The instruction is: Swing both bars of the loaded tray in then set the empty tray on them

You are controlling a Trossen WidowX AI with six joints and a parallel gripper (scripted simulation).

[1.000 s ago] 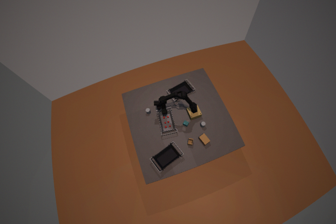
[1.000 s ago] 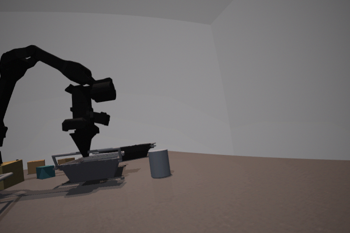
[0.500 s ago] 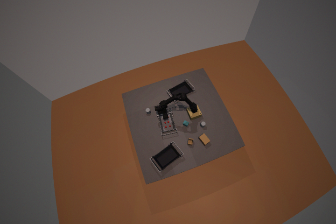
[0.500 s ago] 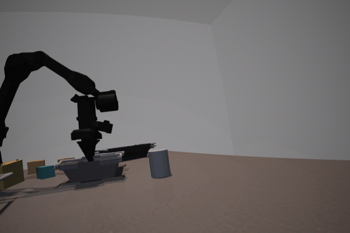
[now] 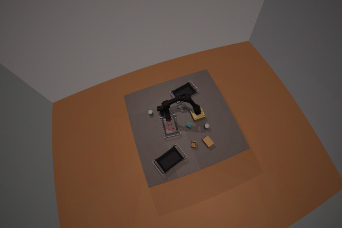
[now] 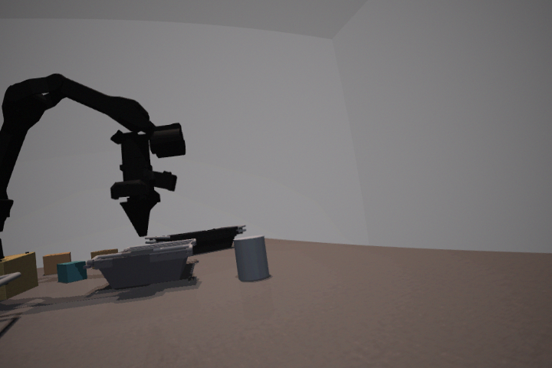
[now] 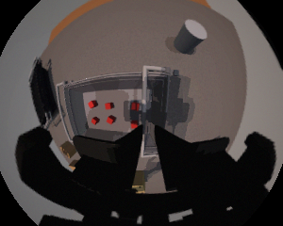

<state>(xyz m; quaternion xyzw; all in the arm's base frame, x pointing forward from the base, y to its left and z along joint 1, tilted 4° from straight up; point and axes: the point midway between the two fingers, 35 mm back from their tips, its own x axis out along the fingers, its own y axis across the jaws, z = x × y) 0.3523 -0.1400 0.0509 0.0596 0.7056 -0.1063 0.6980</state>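
Note:
The loaded grey tray [image 5: 170, 131] [image 6: 144, 271] [image 7: 76, 107] holds several red blocks [image 5: 171, 124] [image 7: 109, 105]. Its bar nearer my gripper [image 5: 172, 115] [image 7: 148, 127] lies swung in across the top. The far bar [image 5: 172, 136] [image 7: 61, 107] stands out over the opposite end. My gripper [image 5: 168, 118] [image 6: 142, 235] [image 7: 148, 127] points down above the swung-in bar, clear of the tray, with a narrow empty gap between its fingertips. One empty black tray [image 5: 169, 159] [image 6: 211, 240] [image 7: 42, 91] lies beyond the loaded tray's far end. Another [image 5: 186, 90] is partly hidden under the arm.
A grey cylinder [image 5: 150, 112] [image 6: 251, 257] [image 7: 190, 37] stands near the loaded tray's swung-in end. A teal block [image 5: 189, 125] [image 6: 71, 271], a second cylinder [image 5: 206, 126], an orange block [image 5: 208, 141] and a small open box [image 5: 194, 144] stand on the arm-base side.

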